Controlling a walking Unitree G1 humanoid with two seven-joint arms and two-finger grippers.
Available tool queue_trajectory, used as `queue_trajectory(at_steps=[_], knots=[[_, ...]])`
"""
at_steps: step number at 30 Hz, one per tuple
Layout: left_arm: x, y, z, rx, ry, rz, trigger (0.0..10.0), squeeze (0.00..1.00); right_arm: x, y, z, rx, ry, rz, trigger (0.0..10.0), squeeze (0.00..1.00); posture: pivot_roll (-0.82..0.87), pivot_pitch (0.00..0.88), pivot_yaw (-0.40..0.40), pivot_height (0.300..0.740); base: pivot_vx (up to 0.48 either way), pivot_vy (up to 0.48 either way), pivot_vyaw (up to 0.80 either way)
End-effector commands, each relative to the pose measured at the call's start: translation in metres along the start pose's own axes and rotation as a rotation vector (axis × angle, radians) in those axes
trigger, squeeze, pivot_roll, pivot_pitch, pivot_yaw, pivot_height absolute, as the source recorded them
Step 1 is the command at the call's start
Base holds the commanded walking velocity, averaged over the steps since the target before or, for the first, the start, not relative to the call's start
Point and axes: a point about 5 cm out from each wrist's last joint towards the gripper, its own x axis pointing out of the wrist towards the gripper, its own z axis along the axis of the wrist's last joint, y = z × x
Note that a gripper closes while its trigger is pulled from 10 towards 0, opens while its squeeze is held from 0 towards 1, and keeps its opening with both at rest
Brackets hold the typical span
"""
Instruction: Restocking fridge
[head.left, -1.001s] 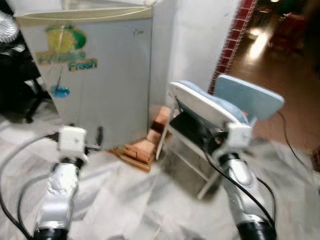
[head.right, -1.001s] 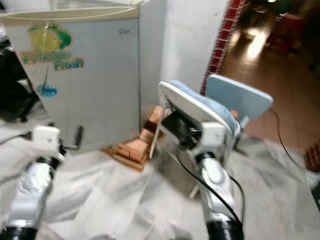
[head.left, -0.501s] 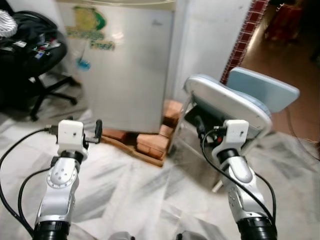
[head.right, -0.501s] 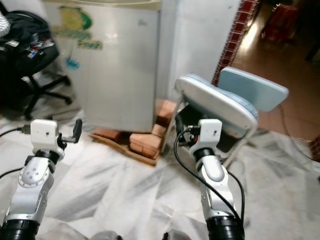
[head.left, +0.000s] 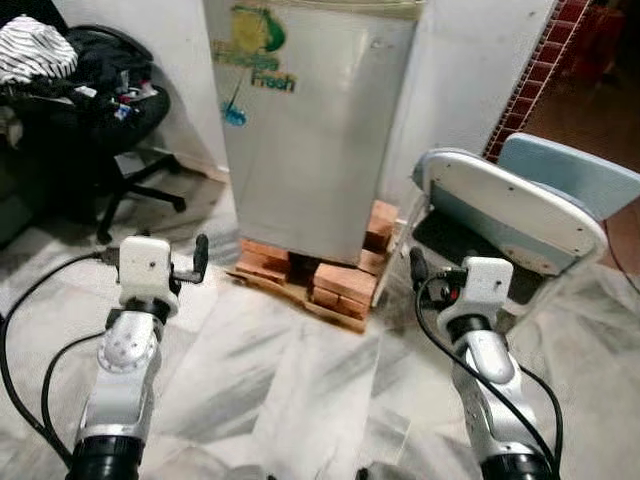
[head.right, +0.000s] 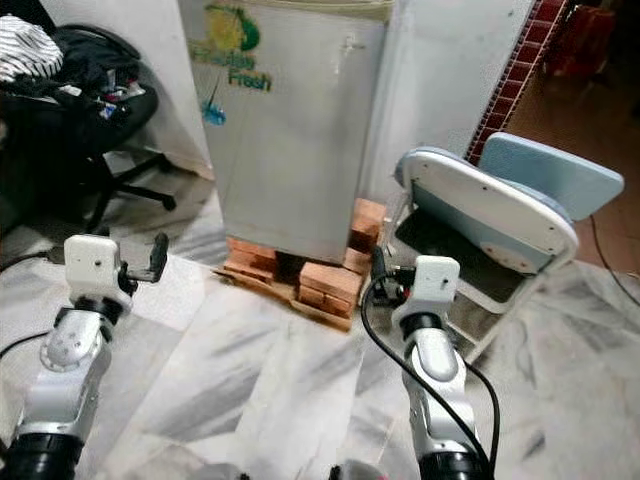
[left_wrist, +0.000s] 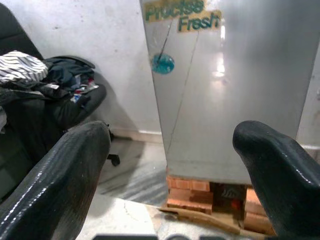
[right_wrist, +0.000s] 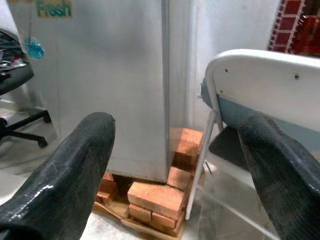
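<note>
A small silver fridge (head.left: 310, 130) with a green and yellow "Fresh" sticker stands straight ahead, its door closed. It rests on red bricks (head.left: 335, 283) and a wooden board. Both arms are raised in front of me, well short of the fridge. My left gripper (left_wrist: 170, 165) is open with nothing between its fingers (head.left: 200, 255) and points at the fridge door. My right gripper (right_wrist: 175, 165) is open and empty too, aimed at the fridge's right corner and the bricks (right_wrist: 155, 197).
A white and pale blue chair (head.left: 515, 215) leans tilted just right of the fridge. A black office chair (head.left: 95, 110) piled with clothes stands to the left. The floor is grey marble (head.left: 290, 370). A red tiled pillar (head.left: 535, 60) rises at the back right.
The whole view has swung, so the fridge now sits nearer the centre and looks a little farther away and sharper. Both arms hold the same raised pose with fingers still apart.
</note>
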Motion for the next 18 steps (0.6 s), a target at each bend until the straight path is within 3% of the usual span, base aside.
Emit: queue_trajectory(at_steps=[1,9,18], knots=[[0.002,-0.004,-0.001,-0.005,0.003,-0.014,10.0,0.0,-0.001,-0.008,0.004,-0.007,-0.011,-0.032,10.0,0.0,-0.02,0.0,0.002,0.74,0.0,0.48,0.0],[-0.003,-0.005,-0.008,-0.017,0.031,-0.037,10.0,0.0,-0.01,-0.009,0.0,-0.01,0.017,-0.027,10.0,0.0,-0.04,0.0,0.009,0.74,0.0,0.48,0.0],[-0.004,-0.007,-0.008,-0.031,0.024,-0.046,10.0,0.0,-0.011,-0.009,0.002,-0.011,0.005,-0.017,10.0,0.0,-0.04,0.0,0.013,0.74,0.0,0.48,-0.65]])
